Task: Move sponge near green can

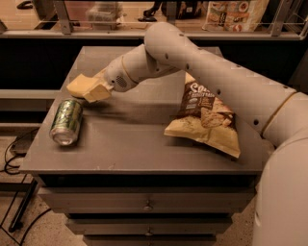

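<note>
The green can lies on its side near the left front of the grey table, silver top facing the front edge. My gripper is at the end of the white arm that reaches across from the right. It is opening to let go of the pale yellow sponge, low over the table. The sponge is just behind and slightly right of the can's far end, very close to the can but apart from it.
A yellow-and-brown chip bag lies on the right half of the table under the arm. The table has drawers below. A shelf with packaged goods runs behind. Cables lie on the floor at the left.
</note>
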{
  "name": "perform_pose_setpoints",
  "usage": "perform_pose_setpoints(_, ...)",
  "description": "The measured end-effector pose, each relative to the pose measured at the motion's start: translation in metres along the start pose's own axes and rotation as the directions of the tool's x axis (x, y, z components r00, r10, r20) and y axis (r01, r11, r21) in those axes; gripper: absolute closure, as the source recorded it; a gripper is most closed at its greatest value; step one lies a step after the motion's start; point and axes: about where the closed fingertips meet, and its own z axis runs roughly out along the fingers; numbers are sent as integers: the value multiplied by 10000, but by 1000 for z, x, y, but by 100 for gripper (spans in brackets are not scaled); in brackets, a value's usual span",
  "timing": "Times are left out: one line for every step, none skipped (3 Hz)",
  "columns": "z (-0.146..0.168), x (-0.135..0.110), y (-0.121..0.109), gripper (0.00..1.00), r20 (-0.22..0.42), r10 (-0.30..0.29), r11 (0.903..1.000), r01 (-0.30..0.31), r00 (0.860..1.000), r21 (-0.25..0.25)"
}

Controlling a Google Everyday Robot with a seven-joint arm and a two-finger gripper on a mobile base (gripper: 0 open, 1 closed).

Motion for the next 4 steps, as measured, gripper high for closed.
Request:
perform_pose_setpoints(-14, 11, 7, 36, -10, 144, 9995, -143, 9999, 274)
perform_pose_setpoints(-24, 22, 11, 13, -117, 320, 9986, -314, 9994, 431)
perform_pose_setpoints(-24, 31, 12, 0, -185, 460, 9978, -450, 9988, 497)
perform_pose_setpoints(-24, 32, 12, 0, -189, 465, 9977, -455, 9987, 498)
